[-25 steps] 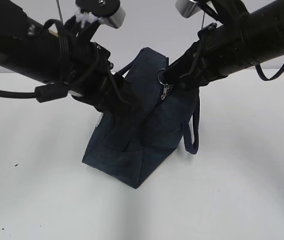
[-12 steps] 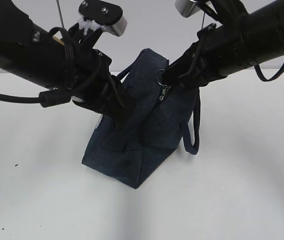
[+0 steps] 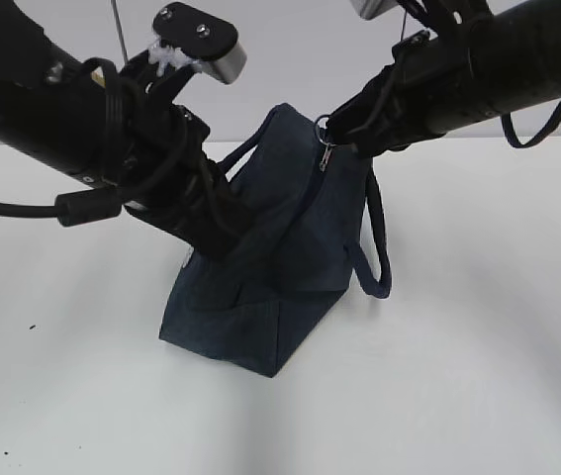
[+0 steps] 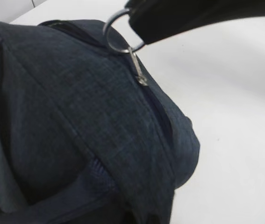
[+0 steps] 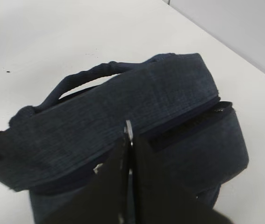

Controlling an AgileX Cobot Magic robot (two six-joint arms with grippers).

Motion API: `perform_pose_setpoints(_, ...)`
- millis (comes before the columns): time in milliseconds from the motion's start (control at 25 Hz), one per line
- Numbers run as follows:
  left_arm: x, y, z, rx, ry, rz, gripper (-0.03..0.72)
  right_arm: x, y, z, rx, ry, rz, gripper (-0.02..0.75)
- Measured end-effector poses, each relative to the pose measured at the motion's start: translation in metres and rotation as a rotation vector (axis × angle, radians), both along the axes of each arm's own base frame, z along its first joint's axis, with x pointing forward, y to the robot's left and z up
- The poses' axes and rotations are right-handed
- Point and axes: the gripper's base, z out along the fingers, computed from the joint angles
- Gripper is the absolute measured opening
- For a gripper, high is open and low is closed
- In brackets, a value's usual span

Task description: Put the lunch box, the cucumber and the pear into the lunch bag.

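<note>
My right gripper (image 5: 131, 154) is clamped on the metal ring pull (image 4: 118, 32) of the lunch bag (image 3: 280, 277), jaws closed edge-on over the ring, at the high end of the bag's top. My left gripper (image 3: 223, 230) is closed too and buried in the bag's left side; it looks pinched on fabric there, but I can't see the fingertips, so the exact hold is unclear. The key relation: the zipper track (image 4: 158, 109) runs along the bag's long axis, from my right gripper's ring down toward the lower near end, so any pull has to follow that line while the left side anchors the bag. Bag sits on the white desk (image 3: 478, 376), between both arms. Lunch box, cucumber and pear aren't visible in any view
</note>
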Motion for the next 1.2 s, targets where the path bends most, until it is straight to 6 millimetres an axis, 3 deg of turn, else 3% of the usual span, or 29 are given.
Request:
perform_pose_setpoints(320,-0.011,0.018,0.01,0.068,0.056,-0.027,-0.013,0.026,0.001,-0.004,0.003,-0.033,-0.058,0.006)
perform_pose_setpoints(480,-0.013,0.029,0.015,0.081,0.075,-0.018,-0.013,0.048,0.001,-0.01,0.01,-0.022,-0.082,0.006)
perform_pose_setpoints(880,-0.004,0.068,0.031,0.07,0.049,0.097,-0.015,0.091,-0.02,-0.064,0.098,0.18,-0.179,0.006)
perform_pose_setpoints(1080,0.007,0.086,0.032,0.062,0.039,0.174,-0.015,0.099,-0.019,-0.105,0.118,0.32,-0.174,0.006)
perform_pose_setpoints(1200,0.01,0.089,0.033,0.051,0.015,0.197,-0.015,0.1,-0.018,-0.111,0.144,0.349,-0.18,0.006)
